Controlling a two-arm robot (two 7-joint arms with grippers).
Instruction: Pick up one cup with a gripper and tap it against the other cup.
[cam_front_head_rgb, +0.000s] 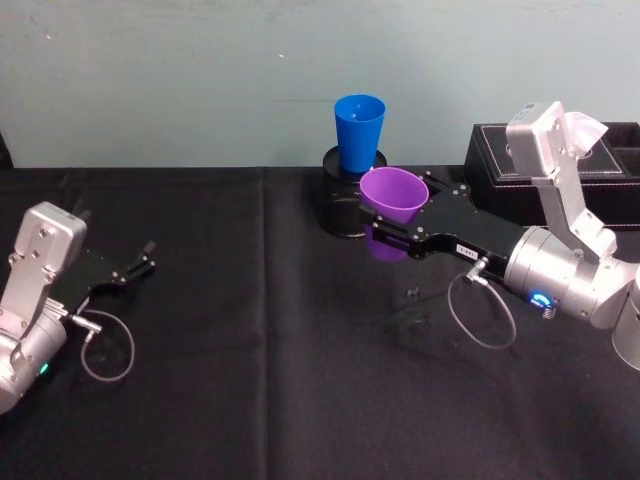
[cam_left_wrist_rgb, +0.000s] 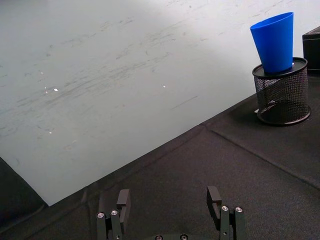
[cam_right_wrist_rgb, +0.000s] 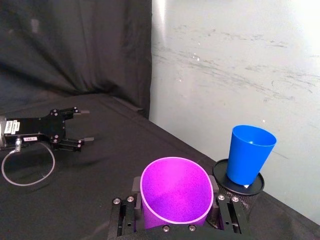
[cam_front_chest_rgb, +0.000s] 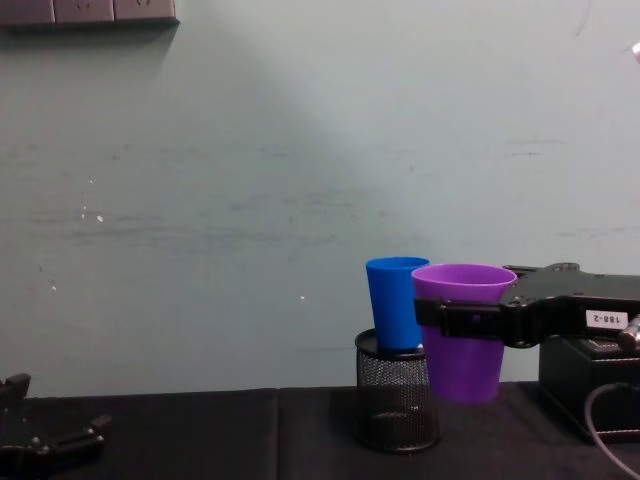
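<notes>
The worktop (cam_front_head_rgb: 250, 380) is covered in black cloth and its rear edge meets a pale wall (cam_front_head_rgb: 150, 80). A black wire-mesh pen holder (cam_front_head_rgb: 340, 210) stands at the middle of the rear edge. The blue cup (cam_front_head_rgb: 359, 130) sits upright on top of the upturned holder, with its whole body above the mesh. A black box (cam_front_head_rgb: 500, 160) occupies the rear right corner, behind the right arm. The right pincer (cam_front_head_rgb: 400, 205) reaches in from the right edge toward the holder. It carries a small white label (cam_front_head_rgb: 466, 251) and is mounted on a silver arm with a blue ring light (cam_front_head_rgb: 541, 299). Its flat jaws are clamped on opposite sides of the purple cup (cam_front_head_rgb: 392, 195), below the rim. The purple cup is held mouth up, clear of the worktop, on the near right side of the holder and just beside the blue cup. In the chest view the two rims are at almost the same height. Contact between the cups cannot be confirmed. The holder stands behind and to the left of the held cup. The left pincer (cam_front_head_rgb: 148, 256) is low over the worktop near the left edge, well apart from both cups. Its jaws are spread apart and hold nothing.
</notes>
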